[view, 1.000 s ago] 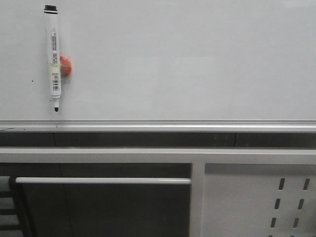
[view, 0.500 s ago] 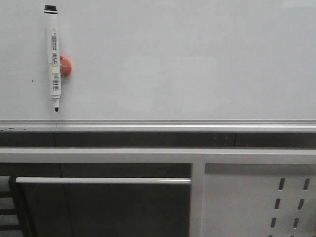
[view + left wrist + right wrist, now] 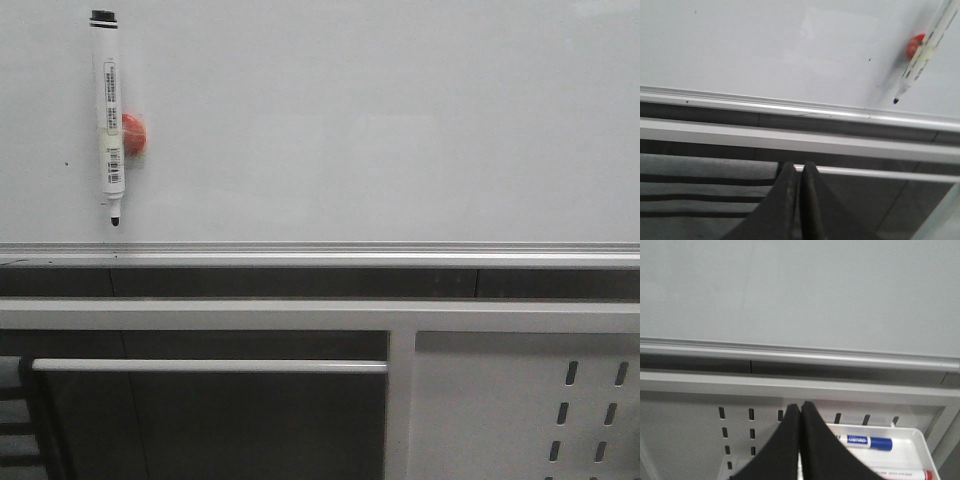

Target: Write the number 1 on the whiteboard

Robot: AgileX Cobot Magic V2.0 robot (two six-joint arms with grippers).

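The whiteboard [image 3: 380, 120] fills the upper half of the front view, glossy and blank. The number 1 is out of view. A white marker pen [image 3: 110, 120] with a black tip hangs upright at the board's upper left, beside a red magnet [image 3: 134, 134]. Neither gripper appears in the front view. In the left wrist view my left gripper [image 3: 798, 166] is shut with nothing in it, below the board [image 3: 765, 45] and well apart from the pen [image 3: 922, 55]. My right gripper [image 3: 800, 405] is also shut and empty, below the board [image 3: 800, 290].
A silver edge rail [image 3: 320, 250] runs along the board's lower edge above a white frame beam. A white perforated panel [image 3: 520, 400] sits at lower right. In front of it, a white tray [image 3: 920, 440] holds a blue-capped marker [image 3: 865, 441] and a red-capped one [image 3: 905, 473].
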